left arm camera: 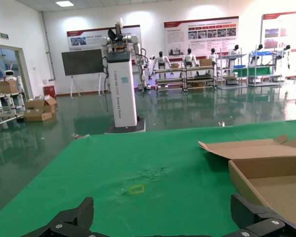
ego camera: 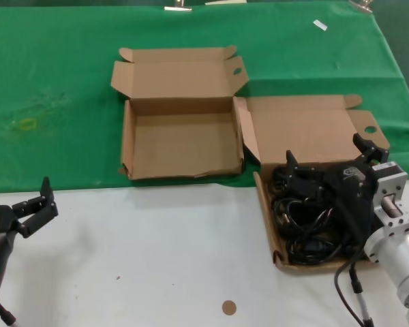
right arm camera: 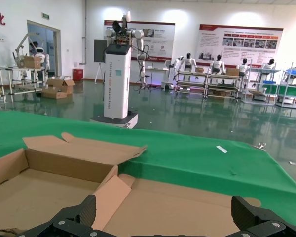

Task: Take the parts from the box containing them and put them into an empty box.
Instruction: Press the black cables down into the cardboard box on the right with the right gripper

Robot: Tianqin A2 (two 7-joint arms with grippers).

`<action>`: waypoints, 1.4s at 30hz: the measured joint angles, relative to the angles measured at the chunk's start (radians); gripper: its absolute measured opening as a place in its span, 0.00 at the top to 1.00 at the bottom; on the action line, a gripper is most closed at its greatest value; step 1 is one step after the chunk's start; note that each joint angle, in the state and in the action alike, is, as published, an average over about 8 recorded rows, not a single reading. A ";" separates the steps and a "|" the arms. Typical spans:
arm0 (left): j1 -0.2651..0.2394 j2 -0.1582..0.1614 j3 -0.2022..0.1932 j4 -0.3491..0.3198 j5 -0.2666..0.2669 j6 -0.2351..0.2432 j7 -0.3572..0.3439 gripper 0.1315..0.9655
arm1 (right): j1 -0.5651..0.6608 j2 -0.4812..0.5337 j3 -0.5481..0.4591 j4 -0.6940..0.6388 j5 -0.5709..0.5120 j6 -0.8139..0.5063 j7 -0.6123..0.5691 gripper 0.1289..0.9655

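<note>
While hovering wide open over coiled black power cords [ego camera: 307, 228] in straight-walled brown cardboard box [ego camera: 267, 225], right gripper [ego camera: 330, 160] sitting directly above; ragged-fronted empty cardboard box [ego camera: 128, 146] lying at ten o'clock. Left gripper [ego camera: 41, 204] idling open, far off.

No legible text on boxes, posters or pillar

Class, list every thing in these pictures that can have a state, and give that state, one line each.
Left box: lid open, nothing inside.
Right box: lid open, holds cords.
Cords: coiled, piled in the right box.
Right tool: open, above the cords.
Left tool: open, holds nothing, over the white table.
</note>
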 joint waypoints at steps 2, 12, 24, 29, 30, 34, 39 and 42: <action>0.000 0.000 0.000 0.000 0.000 0.000 0.000 0.00 | 0.000 0.000 0.000 0.000 0.000 0.000 0.000 0.00; 0.000 0.000 0.000 0.000 0.000 0.000 0.000 0.00 | 0.000 0.000 0.000 0.000 0.000 0.000 0.000 0.00; 0.000 0.000 0.000 0.000 0.000 0.000 0.000 0.05 | -0.001 0.010 -0.013 0.001 0.008 0.013 0.006 0.00; 0.000 0.000 0.000 0.000 0.000 0.000 0.000 0.08 | -0.003 0.047 -0.057 0.005 0.042 0.051 0.020 0.00; 0.000 0.000 0.000 0.000 0.000 0.000 0.000 0.10 | -0.002 0.058 -0.069 0.007 0.053 0.061 0.022 0.00; 0.000 0.000 0.000 0.000 0.000 0.000 0.000 0.17 | 0.002 0.123 -0.130 0.021 0.118 0.109 0.019 0.00; 0.000 0.000 0.000 0.000 0.000 0.000 0.000 0.27 | 0.023 0.243 -0.232 0.044 0.235 0.176 -0.008 0.00; 0.000 0.000 0.000 0.000 0.000 0.000 0.000 0.35 | 0.047 0.321 -0.300 0.055 0.305 0.205 -0.029 0.00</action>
